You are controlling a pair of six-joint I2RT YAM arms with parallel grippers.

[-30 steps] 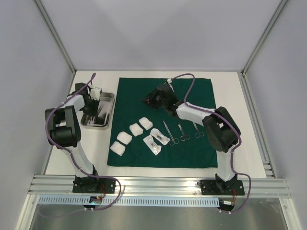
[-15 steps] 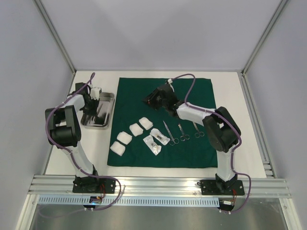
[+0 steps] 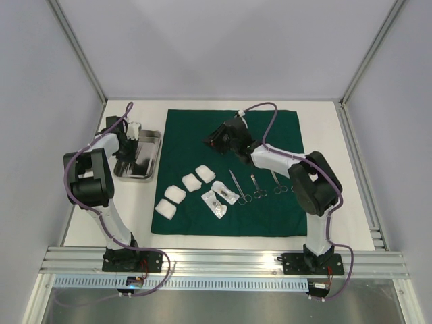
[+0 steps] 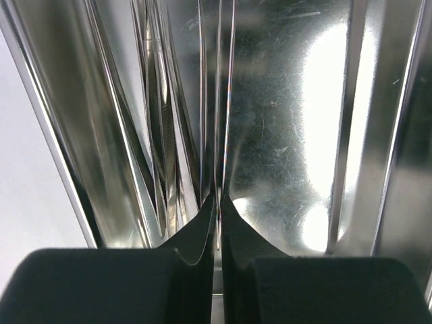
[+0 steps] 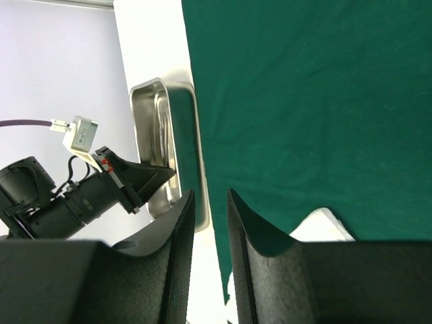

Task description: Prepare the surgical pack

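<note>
The dark green cloth (image 3: 270,138) lies spread flat mid-table, also filling much of the right wrist view (image 5: 317,101). On it lie several white gauze squares (image 3: 192,182), two clear packets (image 3: 219,200) and three slim scissor-like instruments (image 3: 257,185). The shiny steel tray (image 3: 127,173) stands on the table left of the cloth. My left gripper (image 3: 140,152) (image 4: 217,197) is down inside the tray (image 4: 283,135), shut on a thin metal instrument (image 4: 217,101) that runs straight out from its tips. My right gripper (image 3: 214,140) (image 5: 210,196) hovers over the cloth's far left part, slightly open and empty.
White table (image 3: 324,128) borders the cloth on all sides. Grey walls and aluminium posts (image 3: 81,61) enclose the cell. In the right wrist view I see the tray (image 5: 165,135) and the left arm's wrist (image 5: 74,196) past the cloth's edge.
The right arm has shifted slightly to the right over the cloth. The left arm holds still in the tray.
</note>
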